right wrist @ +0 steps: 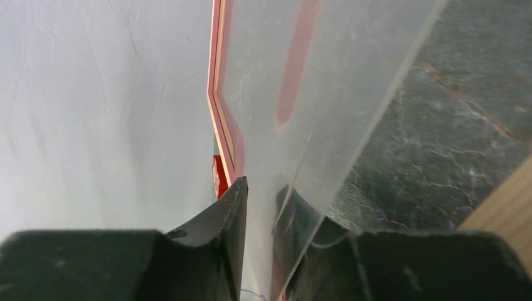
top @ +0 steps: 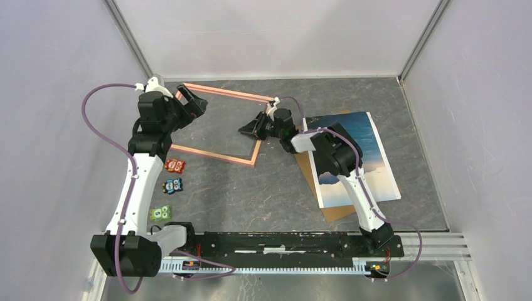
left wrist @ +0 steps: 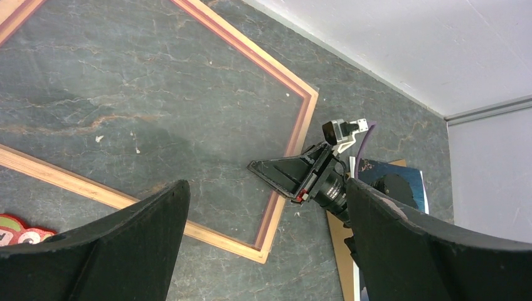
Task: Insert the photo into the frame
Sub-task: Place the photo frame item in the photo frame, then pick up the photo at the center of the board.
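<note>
Pale lilac walls [top: 270, 34] with metal corner posts close in a dark grey, marble-veined counter [top: 270, 194]. The frame [top: 213, 157], salmon-pink, lies flat at the far left-centre. The photo [top: 376, 150] lies face up on the right, well apart from the frame, on a brown backing board [top: 337, 214]. The right gripper [top: 251, 130] sits at the frame's right edge, its jaws narrowly parted with a clear pane [right wrist: 326, 81] running into the gap; whether it grips the pane I cannot tell. The left gripper [top: 191, 103] hangs spread wide and released over the frame's far-left corner. Three small cartoon figures [top: 175, 166] line the near left.
</note>
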